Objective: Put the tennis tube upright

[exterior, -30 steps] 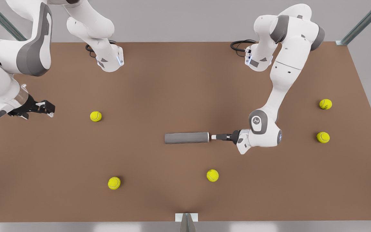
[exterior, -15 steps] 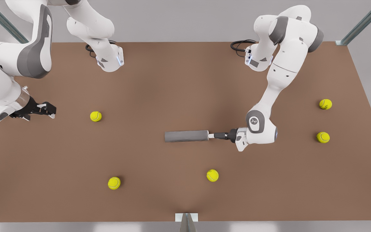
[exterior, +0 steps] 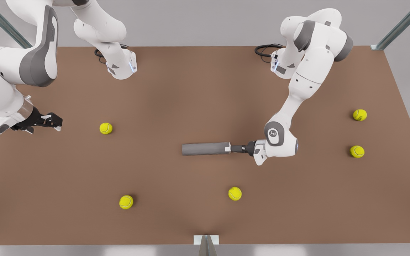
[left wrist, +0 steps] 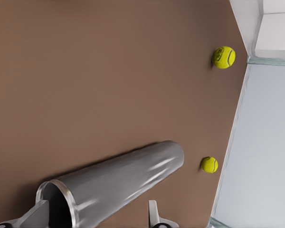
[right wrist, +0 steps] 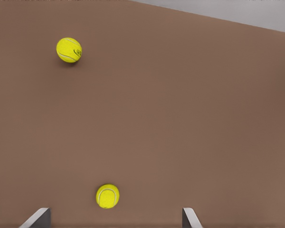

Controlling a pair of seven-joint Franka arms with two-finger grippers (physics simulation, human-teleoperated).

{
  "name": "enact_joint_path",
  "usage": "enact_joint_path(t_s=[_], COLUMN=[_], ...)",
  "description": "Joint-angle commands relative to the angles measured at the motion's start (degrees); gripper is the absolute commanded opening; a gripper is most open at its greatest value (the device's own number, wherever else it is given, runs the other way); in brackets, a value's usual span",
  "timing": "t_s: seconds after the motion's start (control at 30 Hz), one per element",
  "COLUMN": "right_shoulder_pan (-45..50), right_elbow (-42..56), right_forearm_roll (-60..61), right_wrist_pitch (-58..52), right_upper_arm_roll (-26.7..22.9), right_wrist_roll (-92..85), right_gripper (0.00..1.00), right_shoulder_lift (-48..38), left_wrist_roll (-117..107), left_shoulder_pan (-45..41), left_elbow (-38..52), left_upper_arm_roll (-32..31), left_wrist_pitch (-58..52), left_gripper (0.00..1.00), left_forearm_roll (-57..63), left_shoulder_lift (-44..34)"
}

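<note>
The tennis tube [exterior: 206,149] is a plain grey cylinder lying flat near the table's middle, its long axis across the front view. Its hollow end [left wrist: 57,204] faces my left gripper [exterior: 234,148], which comes in low from the front view's right. In the left wrist view that gripper [left wrist: 95,216] is open, with one finger at the mouth of the tube's [left wrist: 118,183] hollow end and the other outside the tube. My right gripper [exterior: 53,120] waits open above the table's edge at the front view's left, far from the tube, and its fingertips [right wrist: 38,216] stand wide apart.
Several yellow tennis balls lie scattered: one [exterior: 105,128] near the right gripper, two [exterior: 126,202] [exterior: 235,193] towards the front edge, two [exterior: 359,115] [exterior: 357,151] at the front view's right. Both arm bases [exterior: 121,67] stand at the back edge.
My left gripper has slid towards the front view's left, closing the gap to the tube until its fingertips reach the hollow end. The tube has shifted slightly towards the back edge. The right arm shifted only slightly.
</note>
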Motion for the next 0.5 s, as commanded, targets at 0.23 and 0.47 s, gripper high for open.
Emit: enact_joint_path(t_s=[0.23,0.47], right_shoulder_pan=[0.0,0.09], right_elbow=[0.0,0.0], right_forearm_roll=[0.0,-0.09], right_wrist_pitch=[0.13,0.04], right_upper_arm_roll=[0.0,0.0], right_wrist_roll=[0.0,0.0], right_gripper=[1.0,1.0], right_shoulder_lift=[0.08,0.61], left_wrist_roll=[1.23,3.16], left_shoulder_pan=[-0.09,-1.41], left_elbow=[-1.27,-1.18], left_upper_arm_roll=[-0.27,-0.35], left_wrist_pitch=[0.44,1.23], left_gripper=[0.99,0.99], left_forearm_roll=[-2.36,-6.58], left_shoulder_lift=[0.0,0.44])
